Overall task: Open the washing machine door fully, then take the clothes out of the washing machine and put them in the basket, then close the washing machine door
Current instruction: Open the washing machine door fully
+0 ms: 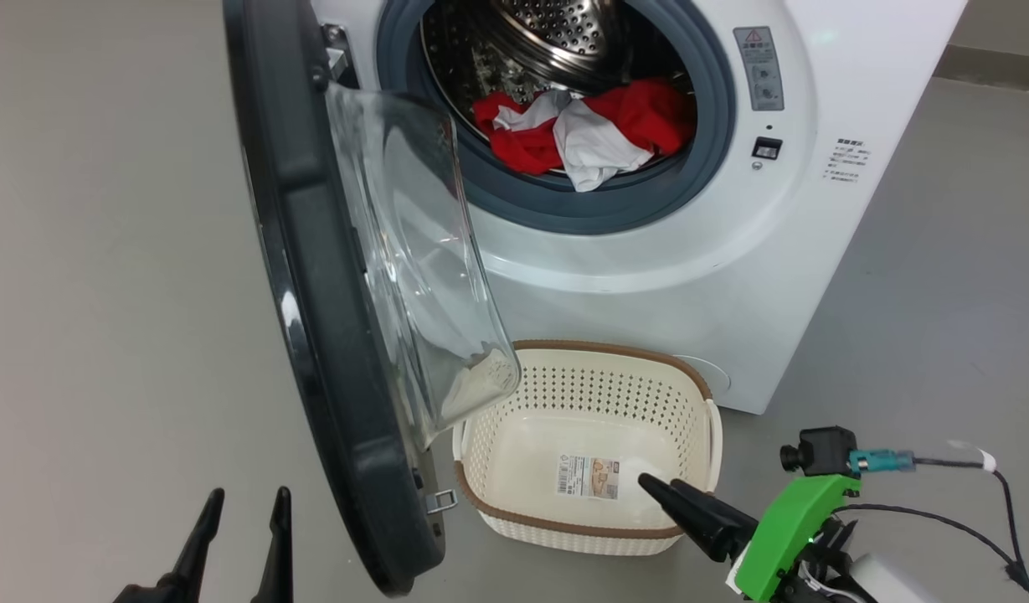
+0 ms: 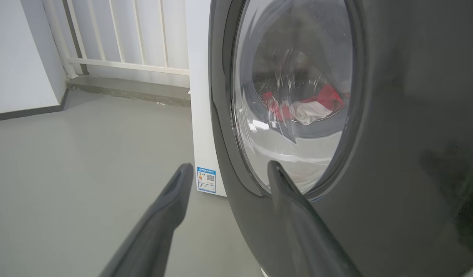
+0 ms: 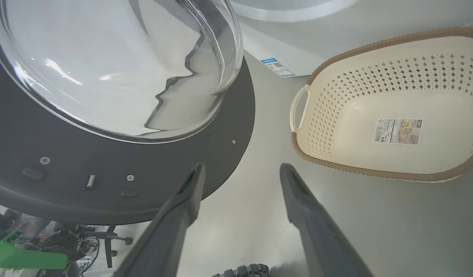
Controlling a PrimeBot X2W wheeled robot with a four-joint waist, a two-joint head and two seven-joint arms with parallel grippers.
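With left pincer (image 1: pixel 249 496) and right pincer (image 3: pixel 242 167) apart and empty, swing the washing machine door (image 1: pixel 313 293) wider (basket (image 1: pixel 564 526) stands near); then fetch the clothes (image 1: pixel 648 113).

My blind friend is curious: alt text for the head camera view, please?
A white washing machine stands with its black-rimmed door open and red-and-white clothes in the drum. A cream basket holding no clothes sits on the floor in front, with the left gripper and right gripper, both open, low in frame.

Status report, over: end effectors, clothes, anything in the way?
Left end effector open, right end effector open, both empty. Clothes in drum, basket empty. Door open, beside basket.
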